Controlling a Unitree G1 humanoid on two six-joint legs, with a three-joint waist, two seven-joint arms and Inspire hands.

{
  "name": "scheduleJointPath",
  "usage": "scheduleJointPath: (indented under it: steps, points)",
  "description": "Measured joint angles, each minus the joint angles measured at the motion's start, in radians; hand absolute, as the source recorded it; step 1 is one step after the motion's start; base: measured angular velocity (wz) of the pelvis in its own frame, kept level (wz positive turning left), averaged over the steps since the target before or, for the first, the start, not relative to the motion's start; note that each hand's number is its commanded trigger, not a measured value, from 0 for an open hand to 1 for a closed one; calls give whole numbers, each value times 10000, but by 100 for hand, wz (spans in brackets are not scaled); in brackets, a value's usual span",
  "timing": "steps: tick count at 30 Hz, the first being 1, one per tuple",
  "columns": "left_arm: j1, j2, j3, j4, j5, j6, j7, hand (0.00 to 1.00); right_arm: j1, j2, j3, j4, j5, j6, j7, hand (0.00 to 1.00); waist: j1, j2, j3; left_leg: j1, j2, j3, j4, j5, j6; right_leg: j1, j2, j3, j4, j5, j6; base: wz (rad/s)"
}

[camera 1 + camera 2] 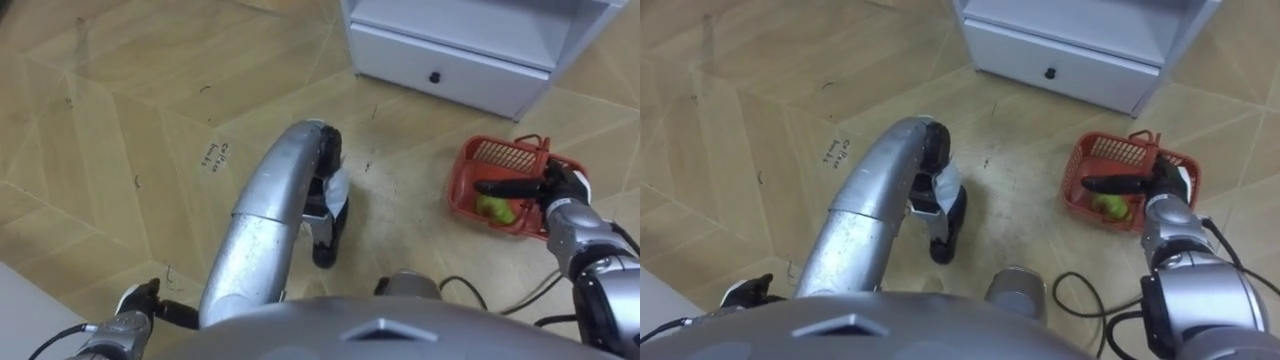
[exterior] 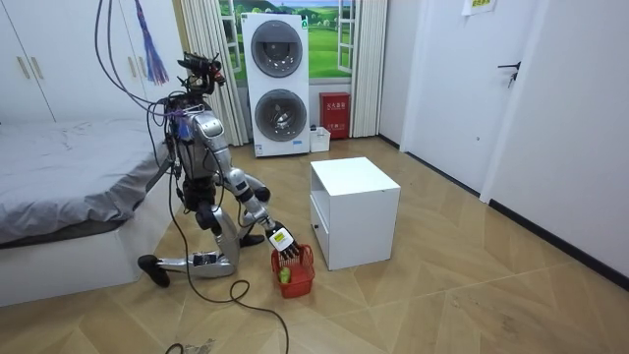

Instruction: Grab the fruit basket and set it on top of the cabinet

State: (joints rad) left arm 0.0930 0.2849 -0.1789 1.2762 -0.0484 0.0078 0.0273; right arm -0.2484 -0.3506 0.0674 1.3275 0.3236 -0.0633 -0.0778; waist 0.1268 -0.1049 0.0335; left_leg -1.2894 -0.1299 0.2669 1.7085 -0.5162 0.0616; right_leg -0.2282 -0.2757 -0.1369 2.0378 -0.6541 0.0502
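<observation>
Kneeling by cabinet, right hand is reaching over basket, fingers straight, seemingly gripping nothing; left hand: can't tell.

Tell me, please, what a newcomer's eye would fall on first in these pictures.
The red basket with green fruit inside stands out on the wooden floor, just before the white cabinet with a drawer. The robot's right hand reaches over it with straight fingers. In the room view the robot kneels between the bed and that cabinet.
</observation>
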Motion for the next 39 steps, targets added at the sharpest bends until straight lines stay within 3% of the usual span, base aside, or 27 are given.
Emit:
scheduleJointPath:
  steps: [25, 34, 39]
  points:
    - [-89, -53, -125, -30, -99, -8, 43, 0, 115, 82, 299, 46, 751, 13, 157, 100, 162, -34, 13, -305, -9, -19, 103, 51, 129, -201, 36, -52, 51, 0, -1, 0]
    - [-360, -231, -125, 8, -194, -8, 137, 0, 128, 134, 295, 51, 1202, 15, 21, 100, 141, -76, 38, -302, -6, -28, 108, 57, 139, -186, 53, -75, 46, 0, -1, 0]
    - [-574, -297, -125, 13, -384, -10, 142, 0, 126, 368, 446, 51, 1200, 15, -47, 100, 120, -172, 92, -325, -6, -73, 127, 55, 134, -196, 107, -65, 42, 1, -2, 0]
